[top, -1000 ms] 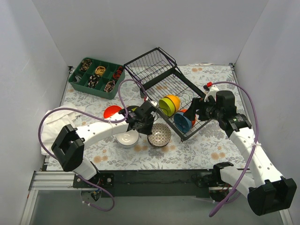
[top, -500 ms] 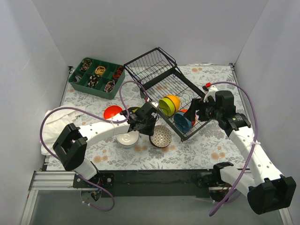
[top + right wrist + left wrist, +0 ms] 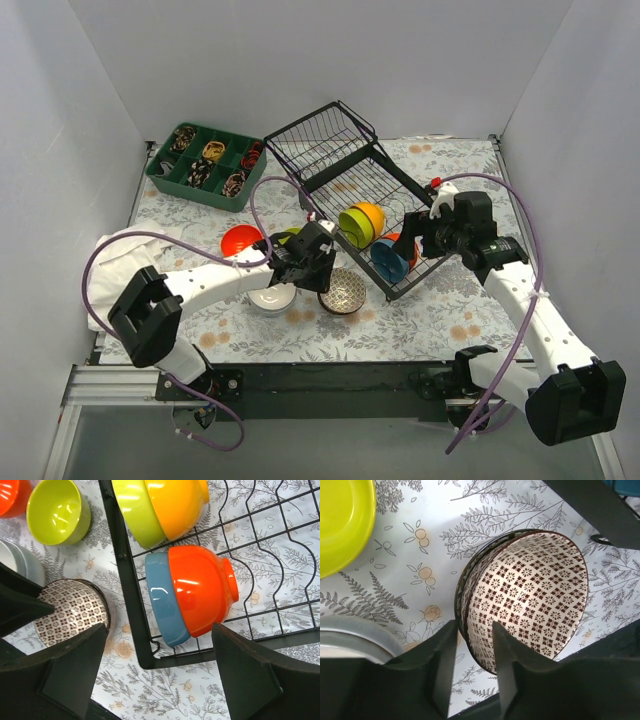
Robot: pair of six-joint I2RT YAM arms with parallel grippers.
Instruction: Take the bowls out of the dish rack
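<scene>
The black wire dish rack (image 3: 330,150) holds two nested pairs of bowls on their sides: green and yellow-orange (image 3: 361,222), blue (image 3: 388,261) and orange (image 3: 200,587). A brown-patterned bowl (image 3: 341,290) sits in another bowl on the tablecloth just outside the rack's near corner. My left gripper (image 3: 473,627) is open, its fingers straddling this patterned bowl's (image 3: 530,590) rim with a gap showing. My right gripper (image 3: 159,627) hangs wide open above the blue bowl (image 3: 162,605) at the rack's front edge (image 3: 122,580), touching nothing.
On the table left of the rack stand a white bowl (image 3: 272,297), a red-orange bowl (image 3: 240,239) and a lime bowl (image 3: 55,510). A green compartment tray (image 3: 205,165) is at the back left. A white cloth (image 3: 110,265) lies by the left edge.
My left gripper has opened off the patterned bowl's rim, and the bowl now rests in another bowl. My right gripper has shifted slightly over the rack's front corner.
</scene>
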